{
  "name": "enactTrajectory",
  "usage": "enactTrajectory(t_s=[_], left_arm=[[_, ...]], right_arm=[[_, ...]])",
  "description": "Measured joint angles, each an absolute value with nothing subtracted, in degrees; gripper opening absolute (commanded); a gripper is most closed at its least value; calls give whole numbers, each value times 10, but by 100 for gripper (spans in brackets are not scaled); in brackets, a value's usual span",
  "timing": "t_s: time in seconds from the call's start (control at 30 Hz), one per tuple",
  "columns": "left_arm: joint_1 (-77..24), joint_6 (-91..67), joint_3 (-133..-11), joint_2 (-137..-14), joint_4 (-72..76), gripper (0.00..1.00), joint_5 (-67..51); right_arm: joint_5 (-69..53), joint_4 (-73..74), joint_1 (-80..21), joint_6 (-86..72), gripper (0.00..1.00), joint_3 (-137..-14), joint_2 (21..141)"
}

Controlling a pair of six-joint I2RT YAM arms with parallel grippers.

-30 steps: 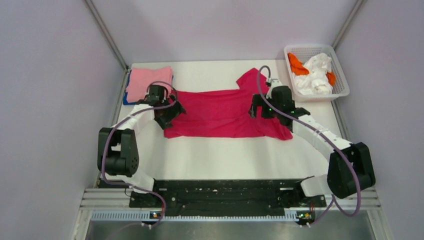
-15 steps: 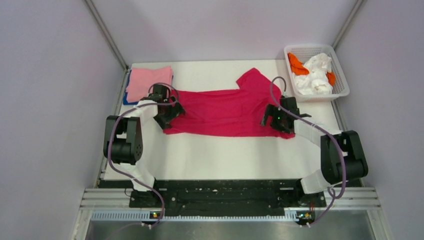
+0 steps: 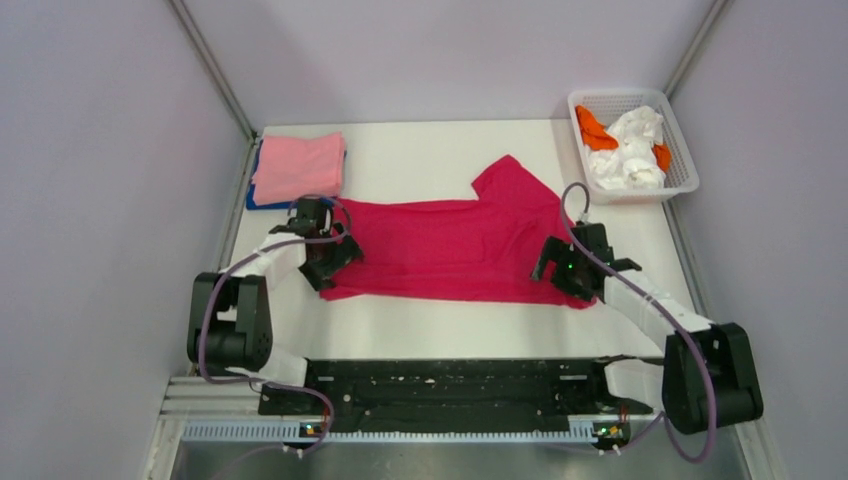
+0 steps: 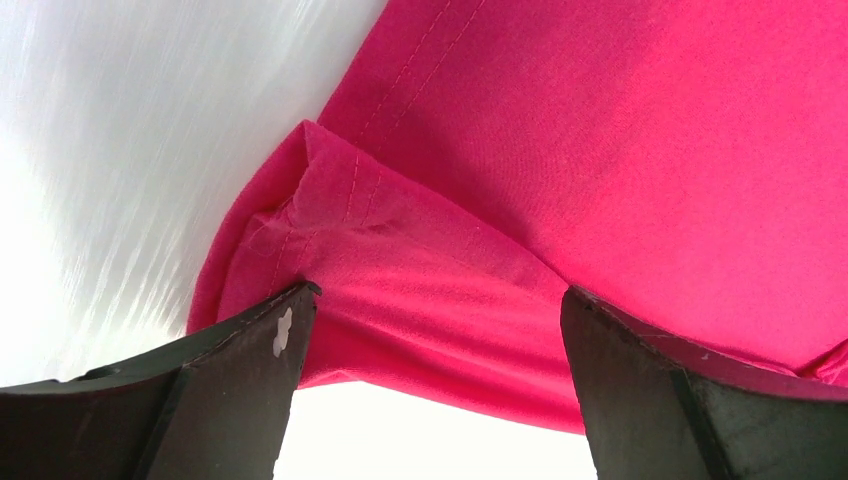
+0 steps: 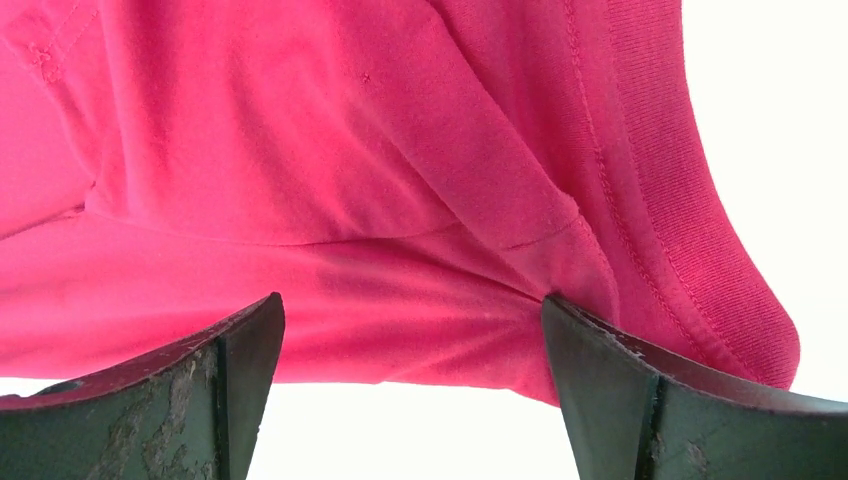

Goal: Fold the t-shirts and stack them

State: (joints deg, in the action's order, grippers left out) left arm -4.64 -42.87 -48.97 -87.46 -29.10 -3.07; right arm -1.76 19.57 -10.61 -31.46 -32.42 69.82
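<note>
The large crimson-red t-shirt (image 3: pixel 450 245) lies spread across the table's middle, one sleeve pointing to the back. My left gripper (image 3: pixel 325 268) stands open at its left near corner, and the bunched hem (image 4: pixel 420 330) lies between the wide-apart fingers (image 4: pixel 230 370). At the right near corner my right gripper (image 3: pixel 560 275) is open too, its fingertips (image 5: pixel 600 370) resting against the red cloth (image 5: pixel 400 200). The light pink shirt (image 3: pixel 298 166) sits folded at the back left on the deep blue one (image 3: pixel 256 197), of which only an edge shows.
A white basket (image 3: pixel 683 160) with white and orange cloths stands at the back right. Grey walls close in both sides and the back. White tabletop (image 3: pixel 450 325) runs between the red shirt and the arm bases.
Both grippers have come toward the near edge and lower, and the red shirt has slid nearer with them. The pink and blue stack has not moved.
</note>
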Motion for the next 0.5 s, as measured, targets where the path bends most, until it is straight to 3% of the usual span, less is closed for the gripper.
enactTrajectory(t_s=[0.3, 0.5], left_arm=[[-67, -470, -359, -706, -366, 99, -22], [-83, -493, -342, -607, -460, 99, 11]], right_arm=[[-7, 333, -134, -413, 99, -249, 502], [26, 391, -136, -453, 99, -247, 414]])
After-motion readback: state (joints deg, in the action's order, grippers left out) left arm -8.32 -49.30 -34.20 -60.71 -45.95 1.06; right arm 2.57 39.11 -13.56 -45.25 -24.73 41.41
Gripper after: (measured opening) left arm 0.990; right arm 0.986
